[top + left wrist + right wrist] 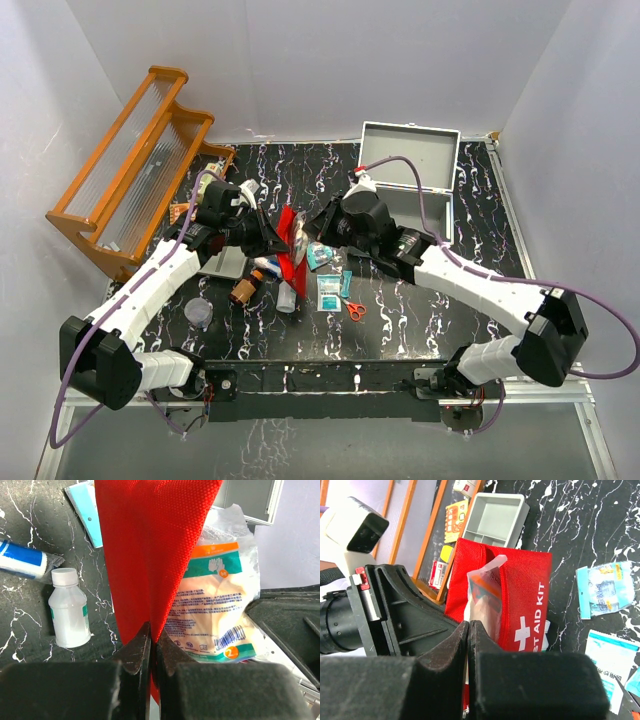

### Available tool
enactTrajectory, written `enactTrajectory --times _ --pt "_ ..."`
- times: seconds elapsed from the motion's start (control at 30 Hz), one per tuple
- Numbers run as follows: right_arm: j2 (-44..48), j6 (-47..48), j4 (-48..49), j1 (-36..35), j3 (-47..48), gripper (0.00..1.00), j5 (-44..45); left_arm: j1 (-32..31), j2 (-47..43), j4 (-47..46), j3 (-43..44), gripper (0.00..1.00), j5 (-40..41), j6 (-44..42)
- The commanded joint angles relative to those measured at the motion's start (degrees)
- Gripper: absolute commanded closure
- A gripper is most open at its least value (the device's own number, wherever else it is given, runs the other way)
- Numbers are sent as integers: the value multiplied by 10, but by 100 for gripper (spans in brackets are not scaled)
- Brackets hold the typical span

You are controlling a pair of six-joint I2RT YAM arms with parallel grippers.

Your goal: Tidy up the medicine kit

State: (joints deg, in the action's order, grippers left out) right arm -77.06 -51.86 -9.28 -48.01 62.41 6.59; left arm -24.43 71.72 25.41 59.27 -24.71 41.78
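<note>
The red first aid kit pouch (289, 243) is held upright above the table between both arms. My left gripper (272, 237) is shut on one red fabric edge (150, 555) of the pouch. My right gripper (312, 232) is shut on a clear plastic packet of gloves (484, 592), which stands partly inside the pouch's open mouth (520, 595). The packet, with orange and teal print, also shows in the left wrist view (215, 605) behind the red fabric.
On the table below lie a white bottle (70, 610), a blue-white tube (22, 560), a brown bottle (245, 290), red scissors (355, 308) and teal packets (328, 292). A grey tray (495, 520) lies left, a wooden rack (140, 160) far left, an open grey case (410, 170) at the back.
</note>
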Motion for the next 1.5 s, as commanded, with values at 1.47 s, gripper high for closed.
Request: enactTrajectory --times 1.47 --pt "-91 137 -151 -132 148 87 209 -3 18 -2 54 100 2 -42"
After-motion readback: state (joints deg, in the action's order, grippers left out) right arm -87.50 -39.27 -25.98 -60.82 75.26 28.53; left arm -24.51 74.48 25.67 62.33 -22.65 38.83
